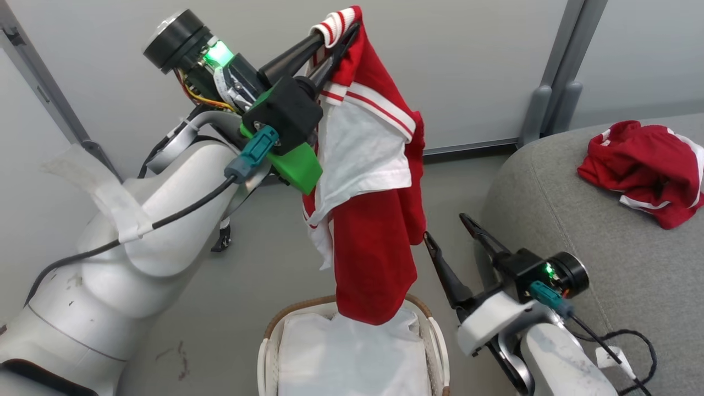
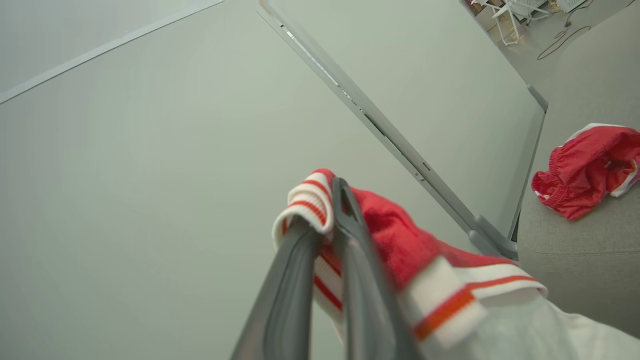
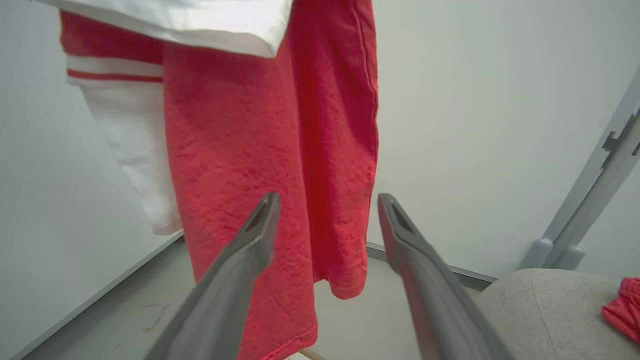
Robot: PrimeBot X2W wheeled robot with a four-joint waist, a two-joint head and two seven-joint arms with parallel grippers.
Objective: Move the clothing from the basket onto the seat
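My left gripper (image 1: 341,38) is raised high and shut on the striped collar of the red and white jersey (image 1: 374,181), which hangs straight down with its hem just over the basket (image 1: 269,335). In the left wrist view the two fingers pinch the jersey (image 2: 400,240) near its striped trim. The red shorts (image 1: 643,170) lie crumpled on the grey seat (image 1: 577,236) at the right. My right gripper (image 1: 448,228) is open, low beside the seat's corner, just right of the hanging jersey (image 3: 260,165) and apart from it.
Plain white clothing in the basket shows below the jersey. A grey wall panel with metal posts (image 1: 550,93) stands behind the seat. Black cables (image 1: 632,341) trail by my right forearm. Grey floor (image 1: 231,297) lies left of the basket.
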